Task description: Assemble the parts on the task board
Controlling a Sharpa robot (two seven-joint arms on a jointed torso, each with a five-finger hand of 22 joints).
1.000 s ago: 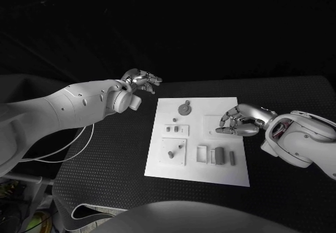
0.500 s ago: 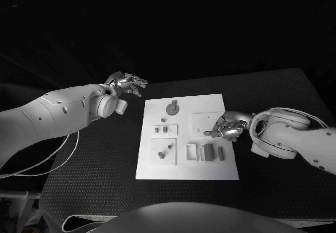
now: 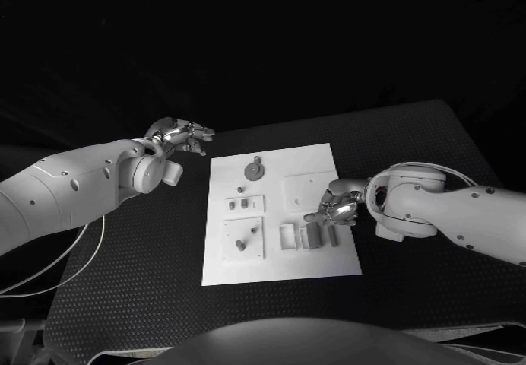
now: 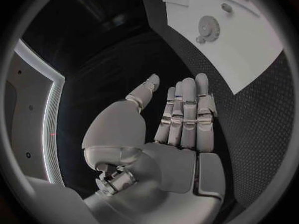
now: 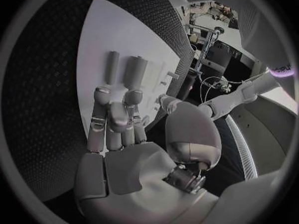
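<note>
Right hand [image 3: 335, 207], fingers loosely curled and holding nothing, hovers over task board [image 3: 318, 262].

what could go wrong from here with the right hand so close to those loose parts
1. The right hand hovers over the grey bar-shaped parts on the task board; a low approach might knock them aside.
2. Its fingers are not yet around the parts, so a grasp may miss.
3. The left hand is off the board, so it could slide.

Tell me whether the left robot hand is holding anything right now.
No, it's empty: the left robot hand has its fingers extended side by side over the black table, nothing between them.
</note>
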